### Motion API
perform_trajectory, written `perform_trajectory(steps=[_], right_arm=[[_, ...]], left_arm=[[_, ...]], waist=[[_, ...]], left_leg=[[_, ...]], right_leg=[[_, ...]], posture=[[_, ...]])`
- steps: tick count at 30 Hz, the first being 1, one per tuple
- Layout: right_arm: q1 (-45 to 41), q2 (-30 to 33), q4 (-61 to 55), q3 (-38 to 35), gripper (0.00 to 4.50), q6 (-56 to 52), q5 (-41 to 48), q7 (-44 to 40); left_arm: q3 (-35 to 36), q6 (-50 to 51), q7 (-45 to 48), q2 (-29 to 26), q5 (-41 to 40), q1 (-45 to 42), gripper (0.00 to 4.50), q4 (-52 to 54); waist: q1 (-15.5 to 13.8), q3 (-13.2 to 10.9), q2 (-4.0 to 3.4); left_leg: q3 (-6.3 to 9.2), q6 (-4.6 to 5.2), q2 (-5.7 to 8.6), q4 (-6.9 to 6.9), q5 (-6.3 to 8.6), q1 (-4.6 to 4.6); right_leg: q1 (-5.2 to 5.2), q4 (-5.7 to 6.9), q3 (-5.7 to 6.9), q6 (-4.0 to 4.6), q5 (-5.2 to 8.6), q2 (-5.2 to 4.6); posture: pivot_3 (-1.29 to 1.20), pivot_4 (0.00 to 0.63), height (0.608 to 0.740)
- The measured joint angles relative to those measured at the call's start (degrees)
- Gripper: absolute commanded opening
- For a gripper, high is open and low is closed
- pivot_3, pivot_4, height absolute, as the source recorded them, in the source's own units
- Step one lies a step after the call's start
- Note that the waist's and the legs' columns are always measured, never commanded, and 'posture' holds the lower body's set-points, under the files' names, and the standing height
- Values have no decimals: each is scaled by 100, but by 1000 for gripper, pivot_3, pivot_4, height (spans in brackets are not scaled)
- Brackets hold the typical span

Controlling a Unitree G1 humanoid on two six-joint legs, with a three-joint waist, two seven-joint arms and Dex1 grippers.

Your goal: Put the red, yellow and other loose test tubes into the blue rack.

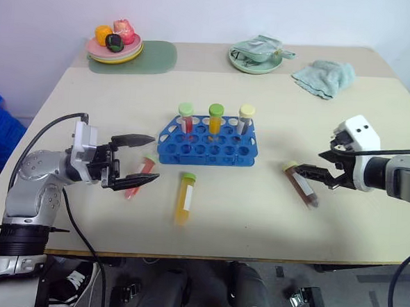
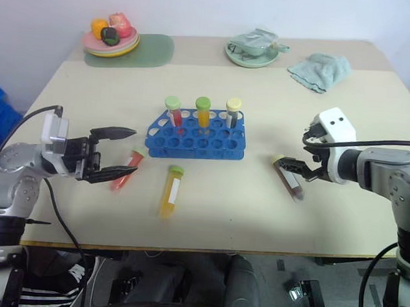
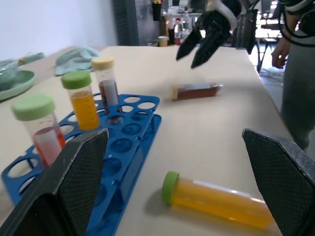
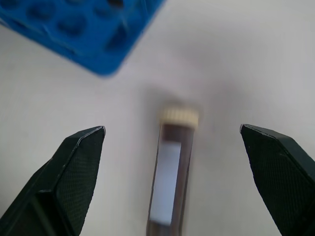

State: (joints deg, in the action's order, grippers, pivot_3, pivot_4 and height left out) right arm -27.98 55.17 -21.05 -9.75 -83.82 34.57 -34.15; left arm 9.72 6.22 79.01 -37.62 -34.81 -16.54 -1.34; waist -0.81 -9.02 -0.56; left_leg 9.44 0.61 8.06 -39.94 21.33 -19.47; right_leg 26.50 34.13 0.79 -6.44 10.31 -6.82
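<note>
Broad, smooth beige table (image 1: 256,219), matte, with rounded corners. Far back from both claws: flat green mat (image 1: 159,57) with a stack of plates (image 1: 114,50) holding round toy food, a pale green dish (image 1: 256,59) with crumpled stuff in it, a rumpled, soft teal cloth (image 1: 324,77).

Between the two claws, a little farther back: glossy blue plastic rack (image 1: 207,144), rectangular, top pierced by rows of round holes. Upright in its back row: three clear capped tubes, red with green cap (image 1: 186,119), orange with green cap (image 1: 215,119), greyish with pale cap (image 1: 245,120).

Left claw (image 1: 136,162): two black tapered fingers with a cross-hatched texture, spread wide, empty, pointing sideways toward the rack. Just past its fingertips, flat on the table: slim red tube (image 1: 141,175), cylindrical, green cap toward the rack. A bit farther toward the middle, near the rack's front edge: yellow tube (image 1: 184,197), lying flat, green ribbed cap toward the rack.

Right claw (image 1: 313,175): same black wedge-shaped fingers, spread wide, holding nothing, tilted down. Directly beneath it, between the fingers but untouched: dark brownish tube (image 4: 170,182), lying flat, pale yellow cap, white rectangular label.
</note>
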Motion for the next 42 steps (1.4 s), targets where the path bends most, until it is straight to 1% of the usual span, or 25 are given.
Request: perform_trajectory(steps=[4, 7, 11, 15, 20, 25, 31, 36, 42], right_arm=[[-246, -10, 111, 242, 4500, -604, -55, 213], [-473, -33, 193, 494, 4500, -823, -28, 426], [-610, -139, 474, 859, 4500, -829, 86, 734], [-866, -90, 845, 1033, 4500, -830, 562, 949], [-1018, 271, 1005, 1412, 4500, -831, 1343, 1280], [-1114, 555, 1075, 1649, 4500, -831, 1828, 1645], [-1146, 574, 1296, 1917, 4500, -832, 2081, 2055], [-1260, 671, 1378, 2127, 4500, -832, 2305, 2220], [-1419, 671, 1499, 2292, 4500, -832, 2344, 2322]], left_arm=[[-72, 108, -75, 79, -7, 104, 4458, 145], [-78, 184, -131, 83, -43, 164, 4458, 206], [-75, 360, -249, 85, -95, 314, 4458, 376], [-46, 529, -450, 96, -224, 469, 4458, 642], [8, 596, -641, 123, -295, 610, 4458, 847], [8, 618, -836, 207, -301, 723, 4458, 1059], [7, 643, -1002, 298, -324, 942, 4458, 1286], [7, 664, -1057, 336, -325, 1010, 4458, 1337], [6, 642, -1130, 445, -325, 1104, 4458, 1393]], waist=[[-3, 0, 0], [-8, 0, 0], [-6, 0, 1], [-6, 0, 0], [-7, 0, 0], [-10, -1, 1], [-7, -1, 1], [-13, -1, 1], [-13, -1, 1]], left_leg=[[-2, 0, 0, -1, 0, -2], [-2, 0, 0, -1, 0, -1], [-3, 0, 0, -1, 0, -2], [-2, 0, 0, -1, 0, -2], [-3, 0, 0, -1, 0, -2], [-3, 0, 0, 1, 0, -2], [-5, 0, 0, 2, 0, -2], [-5, 1, 0, 2, 0, -2], [-5, 1, 0, 2, 1, -2]], right_leg=[[1, 0, 0, 0, 0, 0], [0, -1, 0, 0, 0, 0], [2, 0, 0, 0, 0, 0], [1, 0, 0, 0, 0, 0], [0, -3, 0, 0, 0, 0], [0, -5, 0, 0, 0, 0], [1, -5, 0, 0, 0, 0], [1, -5, 0, 0, 0, 0], [0, -6, 0, 0, 0, 0]], posture=[[0, 150, 740], [0, 150, 740], [0, 150, 740], [0, 150, 740], [0, 150, 740], [0, 150, 740], [0, 150, 740], [0, 150, 740], [0, 150, 740]])
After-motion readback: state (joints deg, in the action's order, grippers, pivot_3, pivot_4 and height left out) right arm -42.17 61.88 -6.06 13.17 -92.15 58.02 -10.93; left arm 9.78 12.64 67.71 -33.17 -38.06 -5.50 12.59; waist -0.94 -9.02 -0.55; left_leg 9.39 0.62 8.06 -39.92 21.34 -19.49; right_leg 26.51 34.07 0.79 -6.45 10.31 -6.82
